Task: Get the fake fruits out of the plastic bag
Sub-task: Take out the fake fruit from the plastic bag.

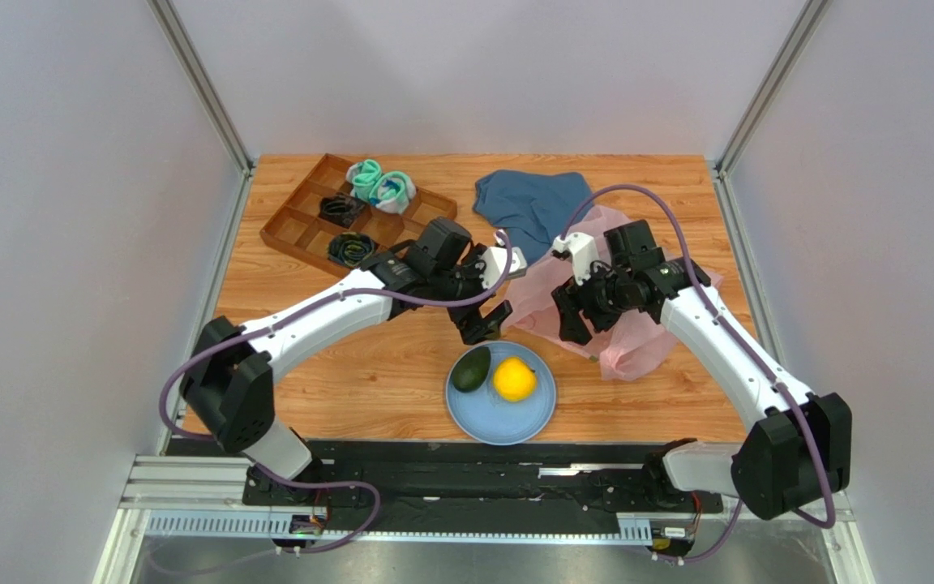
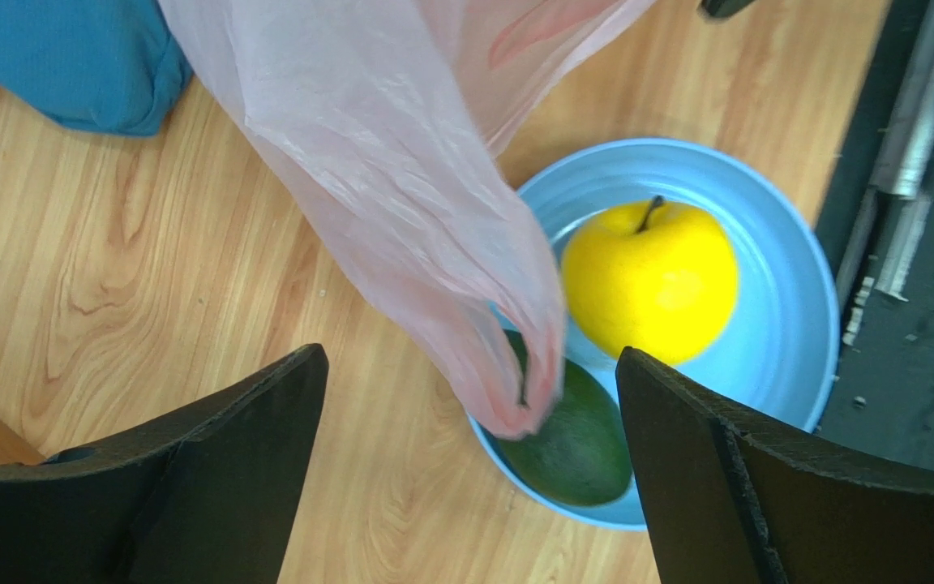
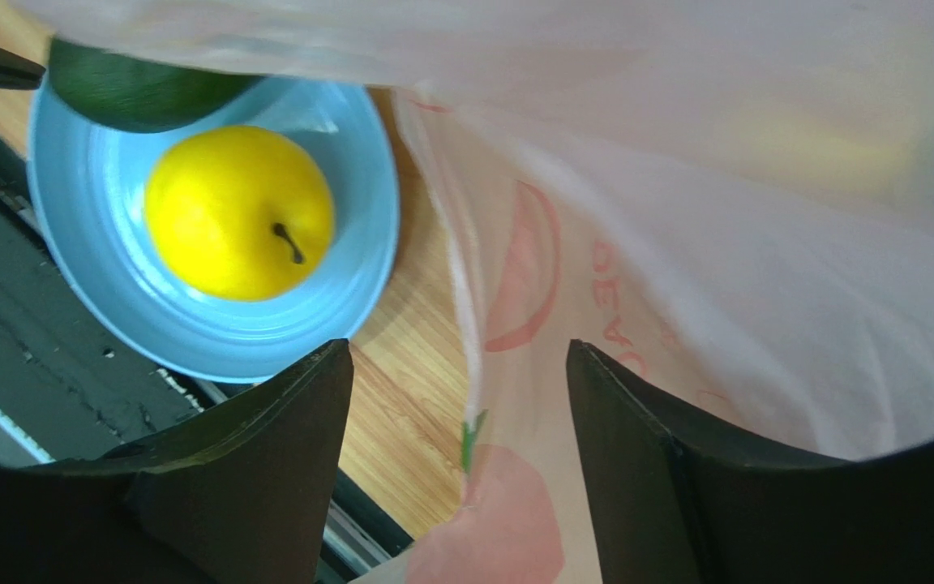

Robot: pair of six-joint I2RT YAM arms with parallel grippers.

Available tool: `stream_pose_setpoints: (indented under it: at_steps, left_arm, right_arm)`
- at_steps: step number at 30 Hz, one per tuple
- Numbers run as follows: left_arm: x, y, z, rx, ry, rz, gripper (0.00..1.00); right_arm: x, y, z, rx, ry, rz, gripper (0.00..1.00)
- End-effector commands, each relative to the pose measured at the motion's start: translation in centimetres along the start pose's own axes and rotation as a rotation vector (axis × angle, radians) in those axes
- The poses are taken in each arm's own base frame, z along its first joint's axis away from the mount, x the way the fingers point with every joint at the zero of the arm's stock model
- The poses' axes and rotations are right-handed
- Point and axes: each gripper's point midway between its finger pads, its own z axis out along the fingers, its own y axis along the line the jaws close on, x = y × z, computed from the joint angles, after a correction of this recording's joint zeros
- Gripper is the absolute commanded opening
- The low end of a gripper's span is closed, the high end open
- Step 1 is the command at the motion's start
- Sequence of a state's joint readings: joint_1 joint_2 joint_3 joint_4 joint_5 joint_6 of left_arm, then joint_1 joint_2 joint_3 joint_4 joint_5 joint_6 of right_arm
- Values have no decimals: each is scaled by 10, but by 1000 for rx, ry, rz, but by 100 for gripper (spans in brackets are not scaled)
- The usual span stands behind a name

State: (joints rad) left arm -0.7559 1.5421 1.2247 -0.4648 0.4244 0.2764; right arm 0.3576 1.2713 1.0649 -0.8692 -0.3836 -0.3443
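The left gripper (image 2: 470,357) and right gripper (image 3: 457,349) are both hovering with fingers apart, clamping nothing, positioned to seize the pink bag (image 1: 636,347), which is lying right of centre on the bench (image 1: 350,377). The avocado (image 1: 472,368) and yellow fruit (image 1: 513,380) are resting on the near plate (image 1: 533,420), probably the drop-off point.

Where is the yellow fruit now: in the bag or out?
Out: the yellow fruit sits on the blue plate beside a green avocado.
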Motion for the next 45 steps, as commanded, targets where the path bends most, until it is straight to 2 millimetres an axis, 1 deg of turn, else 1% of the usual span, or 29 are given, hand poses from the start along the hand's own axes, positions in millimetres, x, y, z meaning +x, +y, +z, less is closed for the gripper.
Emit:
stream_pose_setpoints:
  at_steps: [1,3,4,5,6,7,8,9,10,11,13,14,17,20,22,23,24,27,30,33,34,37,38,39,40,42,43,44,45]
  left_arm:
    - [-22,26,12,-101,-21,33,93]
    - [-17,30,21,-104,3,-2,84]
    - [-19,30,23,-99,1,-7,79]
    - [-12,28,30,-74,29,-32,63]
    - [-11,26,33,-57,42,-48,52]
    - [-24,28,32,-51,28,-60,39]
    - [-20,23,36,-14,51,-121,5]
    - [-28,23,35,-6,35,-151,0]
    - [-42,26,29,4,-4,-176,0]
    - [-59,11,22,96,-65,-208,0]
    - [-86,-3,8,178,-136,-207,0]
    - [-101,-15,-3,242,-178,-208,0]
    - [-117,-27,-18,287,-221,-244,0]
    - [-113,-31,-22,293,-218,-239,0]
    - [-107,-30,-19,286,-201,-245,0]
    - [-104,-30,-18,284,-196,-243,0]
    - [-102,-30,-17,283,-192,-246,0]
    - [-98,-29,-12,286,-183,-255,0]
    - [-95,-28,-8,285,-174,-258,0]
    - [-95,-27,-7,283,-173,-257,0]
    - [-95,-26,-6,278,-175,-256,0]
    - [-95,-24,-3,273,-171,-263,0]
    - [-95,-23,-3,268,-171,-262,0]
    - [-95,-22,-3,264,-170,-261,0]
    - [-95,-20,-1,258,-167,-263,0]
    - [-95,-18,0,252,-166,-267,0]
    - [-95,-17,2,248,-167,-273,0]
    - [-95,-15,3,244,-168,-280,0]
    - [-94,-13,6,243,-166,-288,0]
  right_arm:
    - [-2,-35,2,88,-1,70,68]
    - [2,-45,8,96,15,100,68]
    - [1,-49,11,104,9,99,68]
    - [2,-52,14,109,17,103,68]
    - [4,-56,19,112,28,104,68]
    - [1,-62,22,125,20,96,68]
    - [0,-68,23,147,23,92,68]
    - [-2,-72,25,159,18,89,69]
    - [-9,-77,28,171,3,79,70]
    - [-12,-86,27,204,-4,72,71]
    - [-23,-99,28,255,-40,53,77]
    - [-24,-107,28,286,-43,55,79]
    - [-30,-124,31,342,-49,56,84]
    - [-32,-137,42,356,-39,69,85]
    - [-33,-141,51,349,-30,72,85]
    - [-28,-145,61,343,-6,81,85]
    - [-32,-148,64,346,-11,80,86]
    - [-36,-160,80,357,-3,87,88]
    - [-31,-175,94,382,38,79,89]
    - [-27,-188,96,432,67,63,89]
    - [-26,-189,97,434,73,52,87]
    - [-26,-184,95,407,82,32,75]
    - [-27,-179,94,384,80,30,69]
    - [-25,-175,92,371,90,33,67]
    - [-31,-169,83,359,69,30,64]
    - [-30,-155,72,322,72,39,56]
    - [-35,-143,68,266,48,40,54]
    - [-46,-131,52,243,0,27,52]
    - [-45,-120,45,215,-8,31,51]
